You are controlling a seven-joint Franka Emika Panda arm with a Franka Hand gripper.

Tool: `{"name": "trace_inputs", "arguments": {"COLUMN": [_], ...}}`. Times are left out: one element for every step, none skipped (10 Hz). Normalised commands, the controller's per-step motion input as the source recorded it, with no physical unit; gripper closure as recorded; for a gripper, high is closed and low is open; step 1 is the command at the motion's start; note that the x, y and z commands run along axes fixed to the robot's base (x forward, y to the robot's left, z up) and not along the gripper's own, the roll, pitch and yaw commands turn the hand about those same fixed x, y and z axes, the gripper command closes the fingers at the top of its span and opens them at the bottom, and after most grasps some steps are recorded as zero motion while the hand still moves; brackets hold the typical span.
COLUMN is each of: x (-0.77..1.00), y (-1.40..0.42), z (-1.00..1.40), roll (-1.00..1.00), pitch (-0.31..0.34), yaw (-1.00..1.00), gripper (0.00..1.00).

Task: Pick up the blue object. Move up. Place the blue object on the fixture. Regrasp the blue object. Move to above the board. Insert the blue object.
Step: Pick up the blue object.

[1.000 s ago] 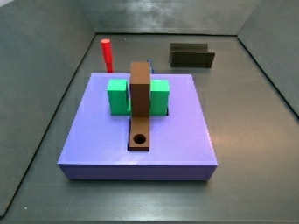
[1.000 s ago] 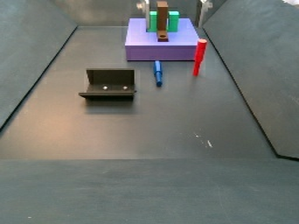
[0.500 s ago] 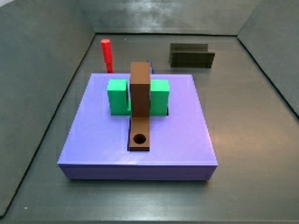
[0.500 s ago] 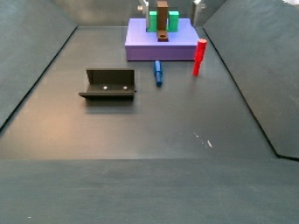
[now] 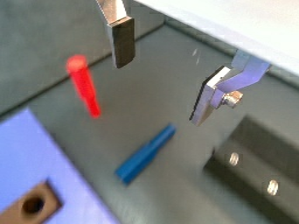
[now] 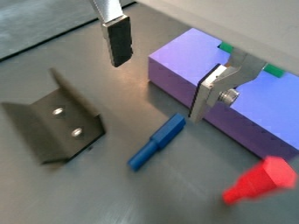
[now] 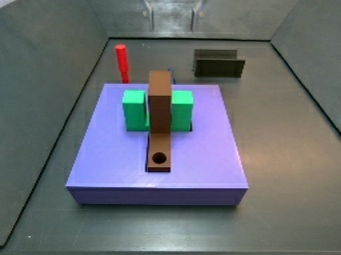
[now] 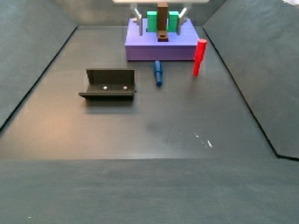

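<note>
Currently, we see the gripper (image 5: 170, 74) high above the floor with its two fingers (image 5: 121, 41) spread well apart and nothing between them; in both wrist views the gap is empty. In a side view its fingers show faintly at the top centre of the frame (image 7: 174, 14), and in a side view they hang at the top edge in front of the board's far parts (image 8: 162, 15). The blue peg (image 5: 145, 155) lies flat on the floor below the gripper, untouched; in a wrist view it rests just beside the board (image 6: 222, 96) edge (image 6: 156, 142). In a side view we find the peg (image 8: 159, 73) in the upper centre of the frame, in front of the board (image 8: 146, 49), between the fixture (image 8: 108, 85) to its left and the upright red peg (image 8: 198, 57) to its right. The fixture stands on the floor, apart from the peg. In a side view the board (image 7: 120, 159) fills the centre, bearing a green block (image 7: 135, 110) and a brown bar (image 7: 160, 125) with a round hole near its lower end; the red peg (image 7: 122, 62) stands at upper left and the fixture (image 7: 218, 65) at upper right.
</note>
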Motion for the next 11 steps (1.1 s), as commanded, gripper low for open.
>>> {"name": "trace_inputs", "arguments": {"x": [0.34,0.33,0.06,0.00,-0.10,-0.05,0.00,0.00,0.03,0.14,0.13], "y": [-0.47,-0.43,-0.31,-0.22,-0.19,-0.14,-0.09,-0.09,-0.09,-0.10,-0.11], "z": [-0.73,-0.70,-0.56,-0.40,-0.36,-0.29,-0.31,-0.36,-0.44,-0.44,-0.45], "roll": [0.26,0.27,0.37,0.33,0.22,0.13,0.08,0.09,0.07,0.06,0.08], "pitch": [-0.050,-0.041,0.000,0.000,0.000,0.000,0.000,0.000,0.000,0.000,0.000], "yaw": [0.00,0.00,0.17,0.22,0.04,0.00,0.00,0.00,-0.01,0.00,0.00], "gripper": [0.00,0.00,0.00,0.00,0.00,0.00,0.00,0.00,0.00,0.00,0.00]}}
